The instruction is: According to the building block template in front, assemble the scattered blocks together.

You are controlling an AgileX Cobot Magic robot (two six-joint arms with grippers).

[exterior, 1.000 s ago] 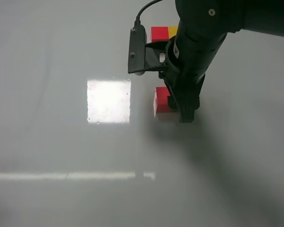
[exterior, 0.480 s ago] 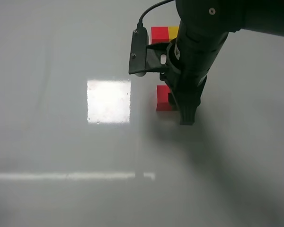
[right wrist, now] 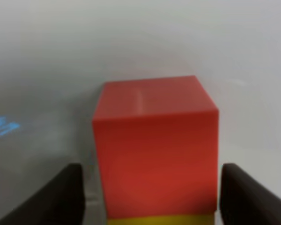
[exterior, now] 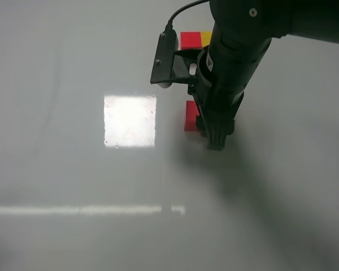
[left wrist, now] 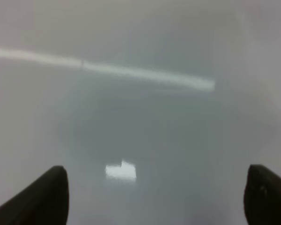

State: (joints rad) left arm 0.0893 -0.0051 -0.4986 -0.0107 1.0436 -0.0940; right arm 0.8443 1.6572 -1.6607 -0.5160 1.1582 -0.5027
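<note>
The template bar, a red cube (exterior: 190, 40) joined to a yellow cube (exterior: 206, 38), lies at the back, partly behind my right arm. The scattered red cube (exterior: 191, 116) lies in front of it, half under my right gripper (exterior: 214, 132). In the right wrist view the red cube (right wrist: 154, 145) stands flush against the yellow cube (right wrist: 159, 220), of which only a strip shows. My right gripper (right wrist: 151, 171) straddles the pair with a finger (right wrist: 61, 199) on each side; a small gap shows on one side. My left gripper (left wrist: 154, 187) is open, empty and over bare table.
The grey table (exterior: 73, 169) carries a bright square light patch (exterior: 130, 120) left of the cubes and a light streak (exterior: 85, 210) nearer the front. My right arm (exterior: 237, 51) and its camera (exterior: 165, 59) hang over the cubes.
The red cube has shifted a little left and back and turned square. My right gripper has moved slightly left with it.
</note>
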